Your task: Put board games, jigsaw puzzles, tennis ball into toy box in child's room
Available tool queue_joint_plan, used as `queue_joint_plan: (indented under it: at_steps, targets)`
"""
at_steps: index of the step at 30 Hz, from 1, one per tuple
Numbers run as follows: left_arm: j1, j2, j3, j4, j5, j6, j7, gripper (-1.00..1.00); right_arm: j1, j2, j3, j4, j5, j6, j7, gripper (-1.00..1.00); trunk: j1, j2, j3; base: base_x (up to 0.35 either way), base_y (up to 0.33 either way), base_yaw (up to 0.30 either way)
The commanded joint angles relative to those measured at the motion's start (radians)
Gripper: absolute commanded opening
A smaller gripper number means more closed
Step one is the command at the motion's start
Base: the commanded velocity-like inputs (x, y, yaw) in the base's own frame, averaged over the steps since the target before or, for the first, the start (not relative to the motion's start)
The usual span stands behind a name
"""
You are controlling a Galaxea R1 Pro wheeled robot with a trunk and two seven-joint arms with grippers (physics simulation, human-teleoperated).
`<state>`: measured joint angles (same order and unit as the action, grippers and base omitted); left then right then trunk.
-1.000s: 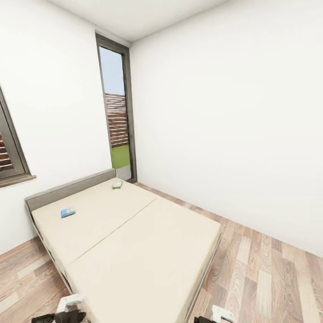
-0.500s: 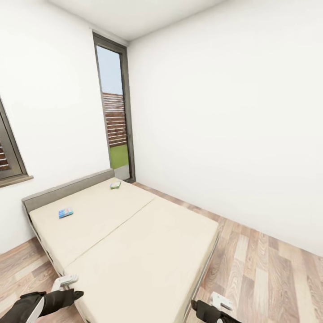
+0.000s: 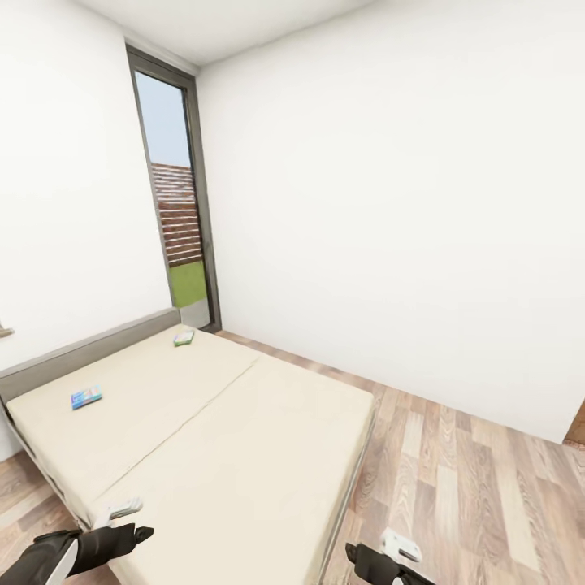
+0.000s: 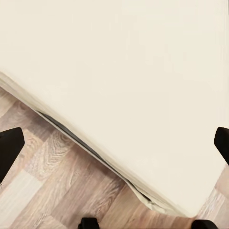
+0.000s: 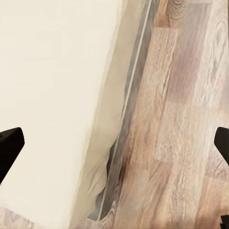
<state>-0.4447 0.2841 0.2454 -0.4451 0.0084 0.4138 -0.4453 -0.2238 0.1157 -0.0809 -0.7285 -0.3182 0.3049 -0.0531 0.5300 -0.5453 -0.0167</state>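
Observation:
Two board games lie near the head of the cream bed (image 3: 244, 455). One is a blue box (image 3: 85, 396) at the left and the other a green box (image 3: 184, 337) close to the tall window. My left gripper (image 3: 122, 512) hangs low at the bed's near left corner, far from both boxes. In the left wrist view it (image 4: 114, 145) is open over the mattress corner and floor, holding nothing. My right gripper (image 3: 402, 546) is low by the bed's near right edge. In the right wrist view it (image 5: 114, 145) is open over the bed edge, also holding nothing.
A grey headboard (image 3: 89, 349) runs along the left wall. A tall narrow window (image 3: 175, 203) stands in the far corner. Wood floor (image 3: 471, 487) stretches to the right of the bed up to the white wall. A brown edge (image 3: 578, 426) shows at the far right.
The whole picture has shifted left, so the camera turned right; the small left-wall window left the frame. Both arms rose into view compared with one second ago.

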Motion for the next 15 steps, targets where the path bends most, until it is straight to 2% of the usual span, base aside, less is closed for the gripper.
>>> queue_joint_plan:
  at_steps: [1,10,15]
  targets:
    - [0.000,0.000,0.006,-0.001,0.001,0.009,-0.005,1.00,-0.001,0.001,-0.002,-0.002,-0.010,0.005,-0.005,1.00,0.000,-0.002,-0.002,0.000,0.258,-0.251]
    - [0.000,0.002,0.008,-0.001,0.001,0.007,-0.008,1.00,-0.001,0.002,-0.001,-0.002,-0.010,0.005,-0.005,1.00,0.000,-0.002,-0.008,0.000,0.147,-0.252]
    - [0.000,0.003,0.008,-0.001,0.001,0.007,-0.009,1.00,-0.001,0.002,0.000,-0.002,-0.010,0.005,-0.005,1.00,0.000,-0.002,-0.011,0.000,0.219,-0.229]
